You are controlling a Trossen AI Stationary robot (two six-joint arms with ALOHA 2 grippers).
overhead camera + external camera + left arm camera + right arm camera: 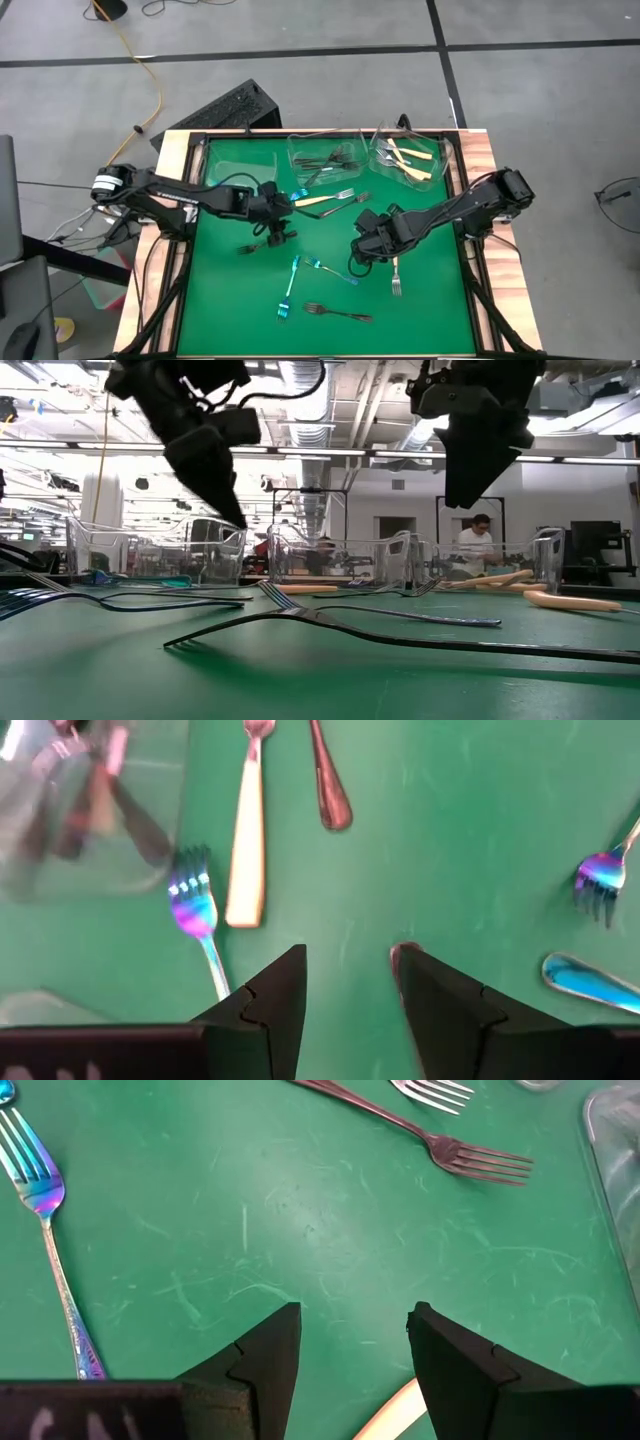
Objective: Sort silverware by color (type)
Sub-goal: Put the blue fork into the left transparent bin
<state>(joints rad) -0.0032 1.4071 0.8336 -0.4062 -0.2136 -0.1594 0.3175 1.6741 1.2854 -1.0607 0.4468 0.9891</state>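
Note:
Silverware lies scattered on the green mat. In my left wrist view an iridescent fork [193,905], a cream-handled fork [245,840] and a dark handle [330,795] lie ahead of my left gripper [348,982]. That gripper is open, above the mat at centre left [285,207], with nothing between its fingers. My right gripper [355,1342] hovers open at centre right [357,248], over bare mat. A cream handle [392,1415] lies on the mat under it. An iridescent fork [40,1190] and a dark fork [470,1155] lie nearby.
Three clear tubs stand along the far edge: a left one [238,172], a middle one [322,155] holding dark forks and a right one [408,158] holding cream-handled forks. More forks lie near the front: iridescent ones [290,285], a dark one [335,312] and a silver-tined one [397,280].

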